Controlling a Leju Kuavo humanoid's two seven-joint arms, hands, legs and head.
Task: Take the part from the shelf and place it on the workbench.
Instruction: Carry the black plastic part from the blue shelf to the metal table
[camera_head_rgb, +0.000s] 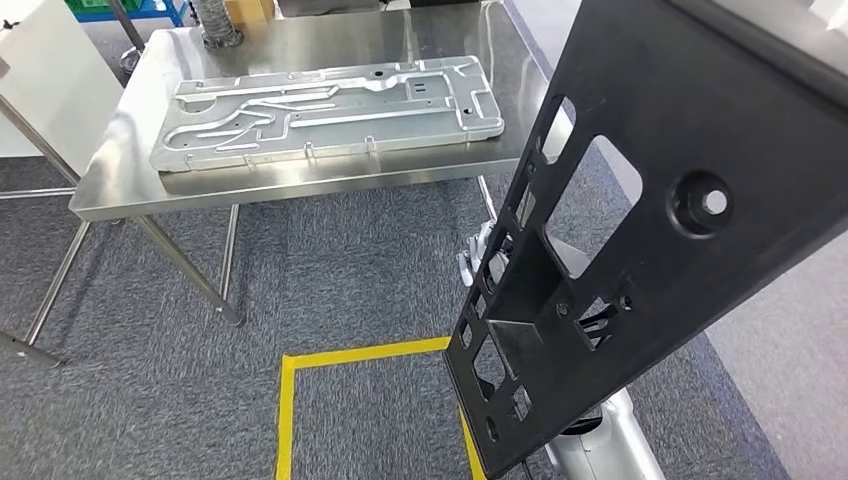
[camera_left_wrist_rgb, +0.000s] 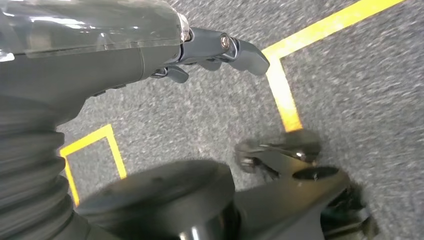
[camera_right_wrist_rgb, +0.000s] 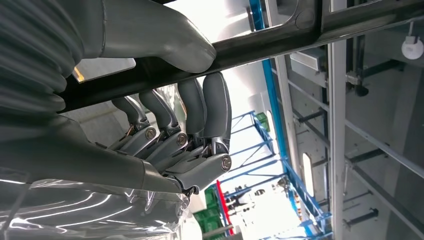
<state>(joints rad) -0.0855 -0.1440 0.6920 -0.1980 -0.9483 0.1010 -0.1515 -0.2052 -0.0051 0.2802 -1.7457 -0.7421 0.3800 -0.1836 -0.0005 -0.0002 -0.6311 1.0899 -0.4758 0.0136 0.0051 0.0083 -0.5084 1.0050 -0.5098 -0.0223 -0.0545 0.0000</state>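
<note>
The part is a large black panel (camera_head_rgb: 650, 230) with several cut-outs, tilted steeply at the right of the head view, close to the camera. My right hand (camera_right_wrist_rgb: 190, 125) grips its edge (camera_right_wrist_rgb: 260, 45), thumb on one side and fingers on the other. Bits of that hand (camera_head_rgb: 482, 258) show behind the panel's cut-outs, with the silver forearm (camera_head_rgb: 605, 440) below. The steel workbench (camera_head_rgb: 330, 185) stands ahead to the left. My left hand (camera_left_wrist_rgb: 220, 50) hangs over the carpet and holds nothing.
A long silver metal plate (camera_head_rgb: 330, 110) with raised channels lies across the workbench top. Yellow floor tape (camera_head_rgb: 350, 355) marks a square on the grey carpet before me. A white board (camera_head_rgb: 50, 80) stands at the far left. Metal racking (camera_right_wrist_rgb: 335, 125) shows behind the right hand.
</note>
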